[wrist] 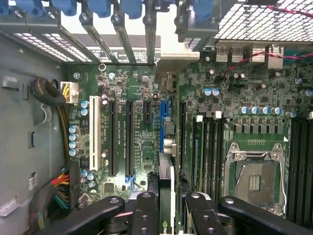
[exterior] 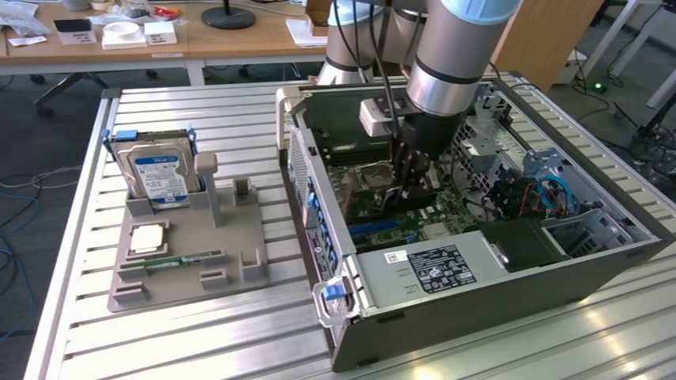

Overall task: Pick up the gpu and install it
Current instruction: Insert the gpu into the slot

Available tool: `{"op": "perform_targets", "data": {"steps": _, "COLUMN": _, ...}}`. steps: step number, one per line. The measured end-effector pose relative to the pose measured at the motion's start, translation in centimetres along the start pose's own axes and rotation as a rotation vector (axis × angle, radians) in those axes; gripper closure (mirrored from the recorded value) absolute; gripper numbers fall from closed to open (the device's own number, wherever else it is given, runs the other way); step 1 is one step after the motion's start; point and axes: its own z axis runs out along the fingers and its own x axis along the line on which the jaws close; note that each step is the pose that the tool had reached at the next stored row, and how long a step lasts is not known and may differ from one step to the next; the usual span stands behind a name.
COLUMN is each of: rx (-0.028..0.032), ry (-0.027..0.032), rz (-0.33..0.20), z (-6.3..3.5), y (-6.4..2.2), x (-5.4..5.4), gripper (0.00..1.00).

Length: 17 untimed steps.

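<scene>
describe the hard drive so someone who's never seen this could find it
On the slatted table, to the exterior view's left of the open computer case, lies a grey parts holder. The hard drive stands upright at its far end, framed by blue rails. It is the only boxy silver item with a blue-white label; the square chip and narrow memory stick lie flat nearer the camera.
</scene>
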Motion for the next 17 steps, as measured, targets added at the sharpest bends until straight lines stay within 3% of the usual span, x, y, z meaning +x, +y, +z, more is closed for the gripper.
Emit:
{"op": "perform_targets", "data": {"steps": 13, "rx": 0.0003, "ry": -0.0001, "rz": -0.001, "z": 0.63, "y": 0.73, "x": 0.07, "gripper": 0.74}}
{"op": "perform_targets", "data": {"steps": 17, "rx": 0.0025, "ry": -0.0026, "rz": -0.002, "z": 0.88, "y": 0.99, "x": 0.09, "gripper": 0.74}}
